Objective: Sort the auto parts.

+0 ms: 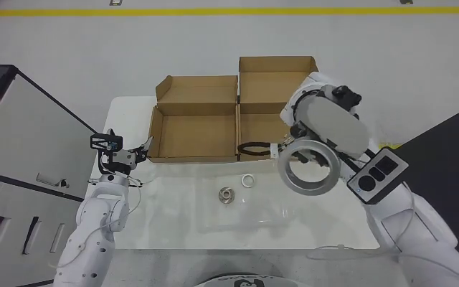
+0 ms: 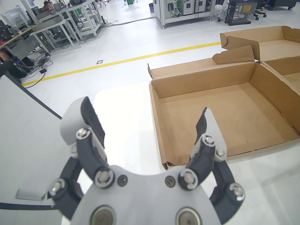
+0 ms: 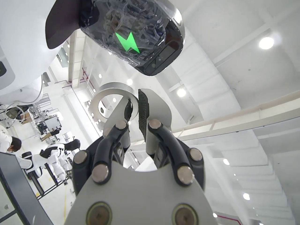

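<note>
Left end effector (image 2: 145, 115), fingers apart and empty, stands just beside the left cardboard box (image 1: 197, 136), well apart from the loose parts. A small metal hub (image 1: 226, 194) and a white ring (image 1: 249, 180) lie on the desk (image 1: 179, 215) before the boxes; a black cable loop hangs from the right arm over the right cardboard box (image 1: 272, 122). Right end effector (image 3: 134, 99) is clamped on the rim of the large metal ring (image 1: 308, 166), held aloft face-level near that box's front edge, the box lying just beyond, right arm nearer; no writing legible.

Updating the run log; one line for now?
right gripper shut on metal ring | left gripper open by left box | table: white ring, bearing
</note>
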Robot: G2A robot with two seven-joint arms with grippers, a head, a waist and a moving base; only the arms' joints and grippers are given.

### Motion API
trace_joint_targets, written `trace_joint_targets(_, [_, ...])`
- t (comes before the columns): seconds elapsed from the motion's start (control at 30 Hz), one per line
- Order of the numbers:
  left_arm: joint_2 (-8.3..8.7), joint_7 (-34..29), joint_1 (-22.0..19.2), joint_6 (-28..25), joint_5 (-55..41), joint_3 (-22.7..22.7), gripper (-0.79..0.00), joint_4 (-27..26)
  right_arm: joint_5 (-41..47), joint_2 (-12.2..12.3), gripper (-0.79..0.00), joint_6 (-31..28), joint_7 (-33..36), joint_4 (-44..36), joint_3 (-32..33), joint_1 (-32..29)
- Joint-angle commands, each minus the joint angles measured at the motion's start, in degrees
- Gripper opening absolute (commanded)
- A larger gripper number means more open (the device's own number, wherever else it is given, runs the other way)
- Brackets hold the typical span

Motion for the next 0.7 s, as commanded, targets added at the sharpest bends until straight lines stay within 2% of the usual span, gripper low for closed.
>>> trace_joint_targets(0.0, [0.00,0.00,0.00,0.00,0.00,0.00,0.000,0.00,0.98,-0.30,-0.785,0.29,-0.66,-0.20,0.00,-0.23])
trace_joint_targets(0.23, [0.00,0.00,0.00,0.00,0.00,0.00,0.000,0.00,2.89,-1.12,-0.785,0.49,-1.44,-0.68,0.16,-1.10])
trace_joint_targets(0.67, [0.00,0.00,0.00,0.00,0.00,0.00,0.000,0.00,2.89,-1.12,-0.785,0.49,-1.44,-0.68,0.16,-1.10])
